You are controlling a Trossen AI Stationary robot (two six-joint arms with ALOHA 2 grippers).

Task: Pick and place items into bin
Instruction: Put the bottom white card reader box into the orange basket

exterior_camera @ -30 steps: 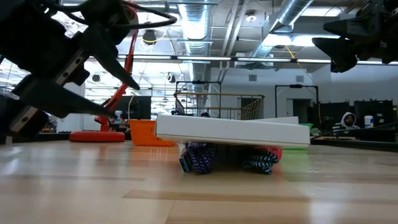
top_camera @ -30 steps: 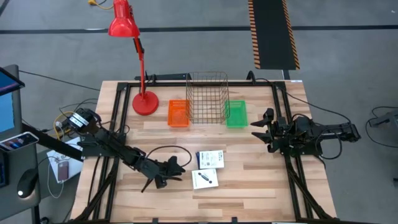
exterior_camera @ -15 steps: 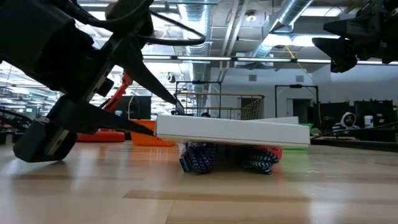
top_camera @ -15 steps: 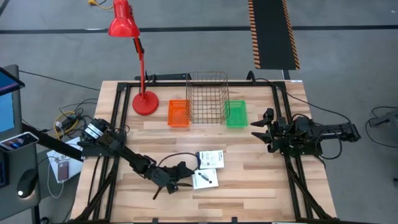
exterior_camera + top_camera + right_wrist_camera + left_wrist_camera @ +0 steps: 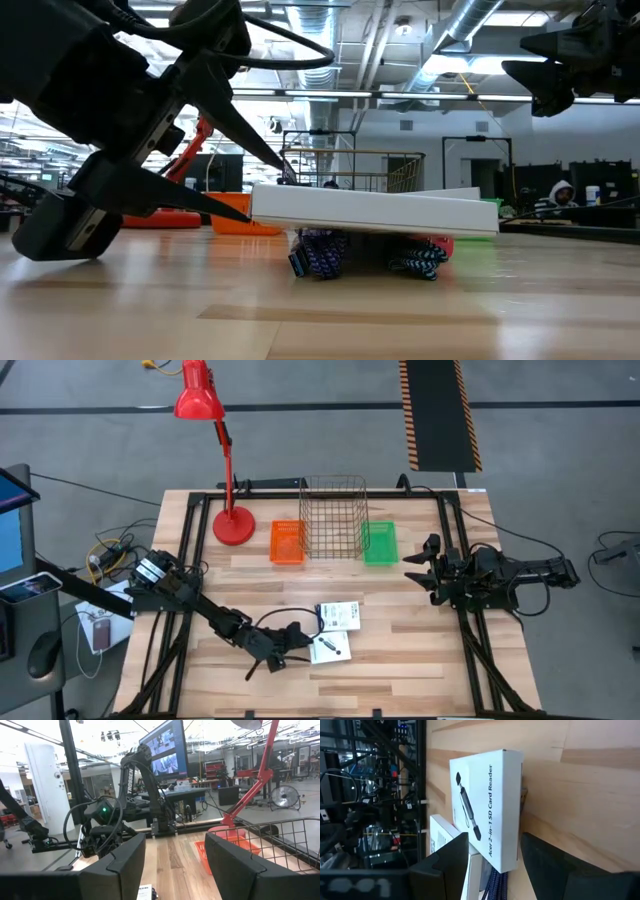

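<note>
We judge the pick under way: left gripper (image 5: pixel 300 639), fingers spread, straddles the flat white printed box (image 5: pixel 487 807); next, clench; right gripper (image 5: pixel 420 568) waits unclenched.

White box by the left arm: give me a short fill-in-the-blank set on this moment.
1. The left gripper has its jaws ____ on either side of the white box.
2. The box's label reads "Acer 2-in-1 SD Card ____".
3. The wire basket stands between an orange bin and a ____ bin.
4. The right gripper holds ____.

Missing words: open; Reader; green; nothing
</note>
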